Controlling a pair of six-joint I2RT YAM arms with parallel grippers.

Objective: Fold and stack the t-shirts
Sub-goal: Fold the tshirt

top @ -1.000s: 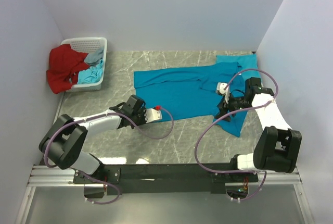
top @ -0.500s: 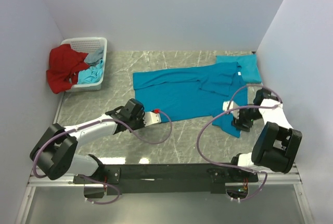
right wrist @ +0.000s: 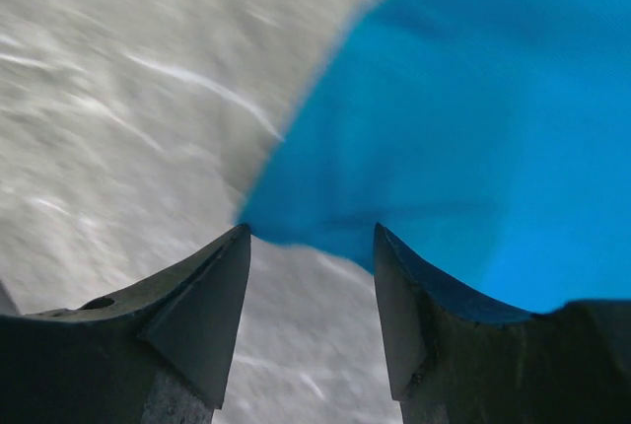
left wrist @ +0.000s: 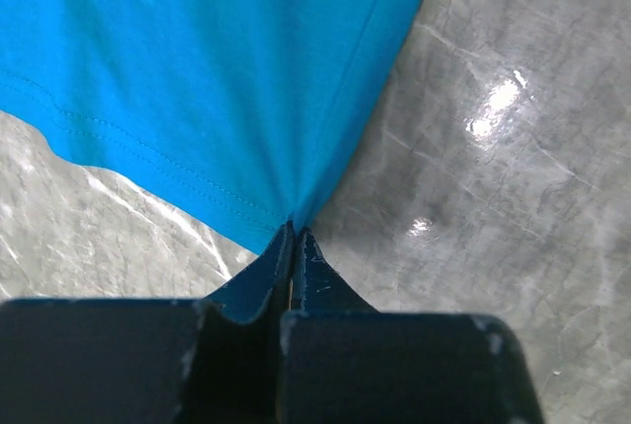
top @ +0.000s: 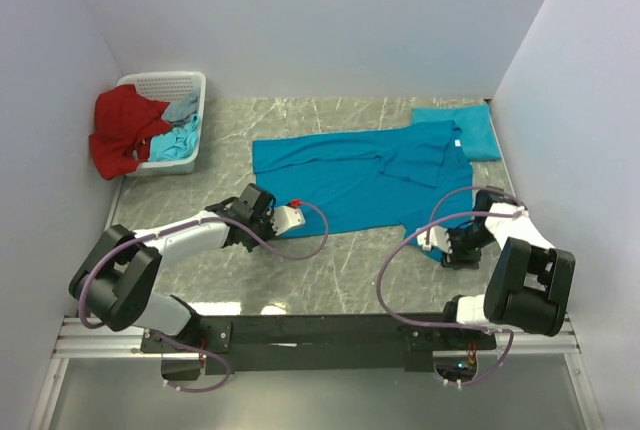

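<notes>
Teal t-shirt (top: 365, 175) spread across mid table (top: 350, 270), one gripper at each near corner, fold being set up.

Shirt lies flat, long axis left-right, sleeve area rumpled toward the far right. The left gripper (left wrist: 293, 234) is pressed together, pinching the near-left hem corner; cloth fans out straight ahead of the fingertips. The right gripper (right wrist: 311, 237) is low at the near-right corner, jaws spread, cloth tip just between them but not clamped. It probably needs to close there so both corners lift together for an even fold. A folded t-shirt (top: 475, 130) sits at the far-right corner, likely the stack spot. A basket (top: 160, 78) far left holds a red cloth (top: 120, 135) and more garments, well apart from both arms.
</notes>
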